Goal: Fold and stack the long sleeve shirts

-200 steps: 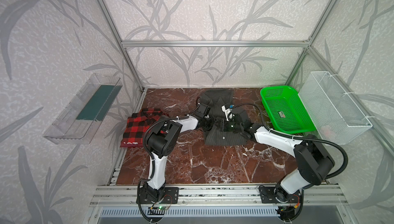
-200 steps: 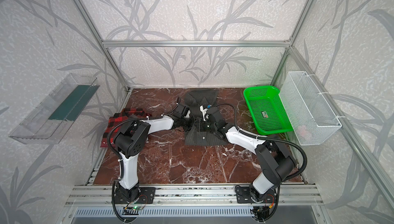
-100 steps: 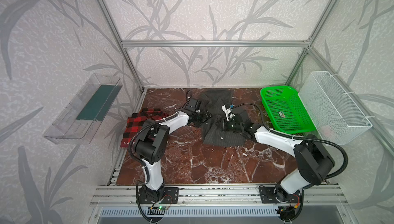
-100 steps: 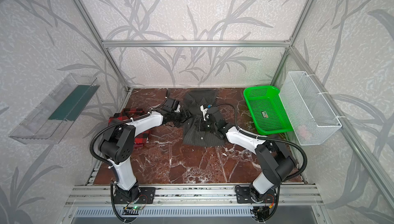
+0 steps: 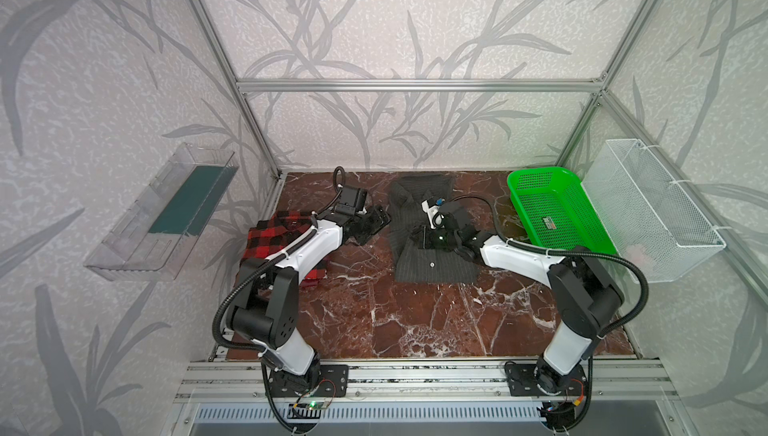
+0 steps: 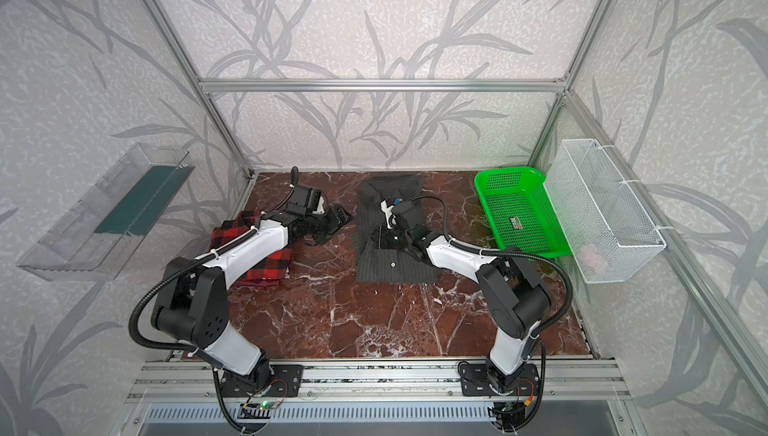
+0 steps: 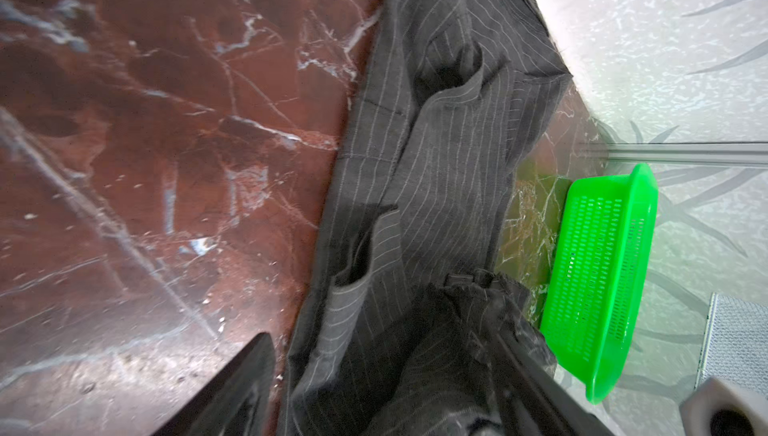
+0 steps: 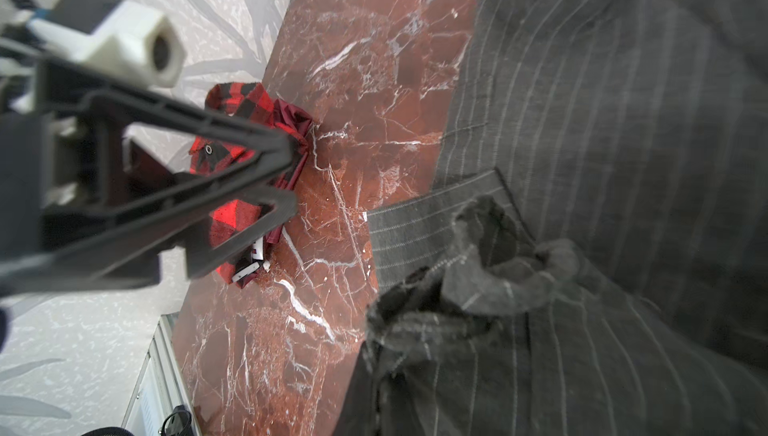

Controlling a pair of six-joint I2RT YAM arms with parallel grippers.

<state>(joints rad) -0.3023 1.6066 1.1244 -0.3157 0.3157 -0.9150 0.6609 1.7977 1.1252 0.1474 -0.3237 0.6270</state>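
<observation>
Both arms (image 5: pixel 307 243) stretch inward: left end effector (image 5: pixel 376 224) wide beside charcoal shirt (image 5: pixel 432 265), right end effector (image 5: pixel 419 238) pinching it.

A green basket (image 5: pixel 582 226) sits on the marble tabletop (image 5: pixel 374 309). A white wire basket (image 5: pixel 665 214) hangs just beside it, a clear bin (image 5: pixel 166 214) well apart.

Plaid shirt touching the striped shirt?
Apart. Both top views show bare marble between plaid shirt and striped shirt.

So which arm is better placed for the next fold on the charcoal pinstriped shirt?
Right, probably: the right gripper rests shut on the charcoal pinstriped shirt, while the left gripper hangs open beside it, off the cloth.
</observation>
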